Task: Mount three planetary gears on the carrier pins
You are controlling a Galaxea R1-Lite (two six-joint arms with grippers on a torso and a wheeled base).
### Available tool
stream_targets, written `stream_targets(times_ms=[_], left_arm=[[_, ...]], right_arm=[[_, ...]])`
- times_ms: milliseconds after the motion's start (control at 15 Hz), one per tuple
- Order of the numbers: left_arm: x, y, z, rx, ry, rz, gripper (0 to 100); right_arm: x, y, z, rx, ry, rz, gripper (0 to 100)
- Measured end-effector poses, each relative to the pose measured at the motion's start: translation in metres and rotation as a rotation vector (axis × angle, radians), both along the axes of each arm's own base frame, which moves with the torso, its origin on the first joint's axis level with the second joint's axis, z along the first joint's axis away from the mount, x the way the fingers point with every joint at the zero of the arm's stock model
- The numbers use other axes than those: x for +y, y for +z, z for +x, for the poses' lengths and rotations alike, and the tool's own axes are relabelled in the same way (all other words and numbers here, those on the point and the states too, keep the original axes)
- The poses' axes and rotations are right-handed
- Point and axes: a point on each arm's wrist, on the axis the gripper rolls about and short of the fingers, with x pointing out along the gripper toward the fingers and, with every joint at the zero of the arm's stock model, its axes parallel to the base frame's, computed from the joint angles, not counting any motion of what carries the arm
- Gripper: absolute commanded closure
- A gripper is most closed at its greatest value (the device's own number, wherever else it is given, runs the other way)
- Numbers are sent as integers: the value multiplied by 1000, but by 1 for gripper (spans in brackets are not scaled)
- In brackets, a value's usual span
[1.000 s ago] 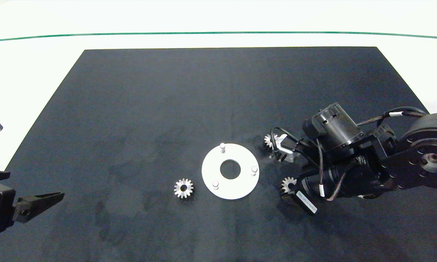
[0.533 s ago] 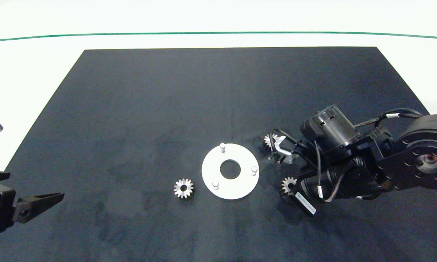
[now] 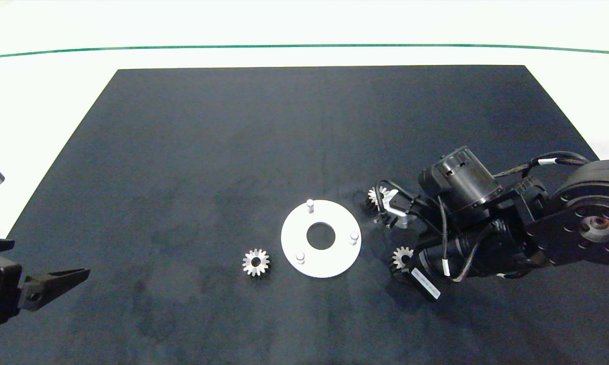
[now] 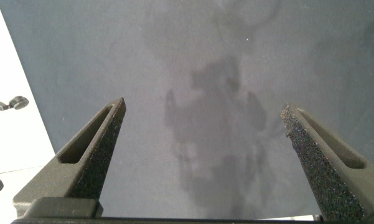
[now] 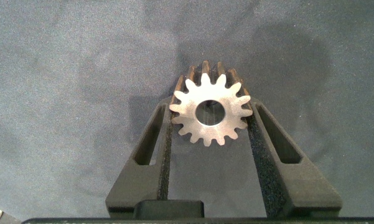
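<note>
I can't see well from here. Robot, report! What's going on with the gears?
Right gripper shut on one gear, right of disc. Left gripper open, parked at left edge. All three pins bare. Nothing in the way.

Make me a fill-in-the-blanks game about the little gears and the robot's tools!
1. The number of gears sitting on the carrier pins is ____.
2. The white disc has ____ pins standing on it.
3. The right tool has its fingers on either side of a ____.
4. The left tool has nothing between its fingers, so it is ____.

Missing words: zero; three; gear; open
</note>
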Motion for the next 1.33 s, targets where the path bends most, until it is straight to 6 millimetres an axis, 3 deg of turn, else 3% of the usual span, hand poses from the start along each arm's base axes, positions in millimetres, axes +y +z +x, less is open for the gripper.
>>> stream_targets(times_ms=[333, 1067, 1333], left_arm=[[0, 0, 0, -1, 0, -1, 0], [0, 1, -2, -8, 0, -1, 0], [0, 1, -2, -10, 0, -1, 0]], right_arm=[[1, 1, -1, -4, 4, 1, 87], [4, 20, -12, -63, 34, 36, 87], [14, 38, -13, -117, 61, 78, 87]])
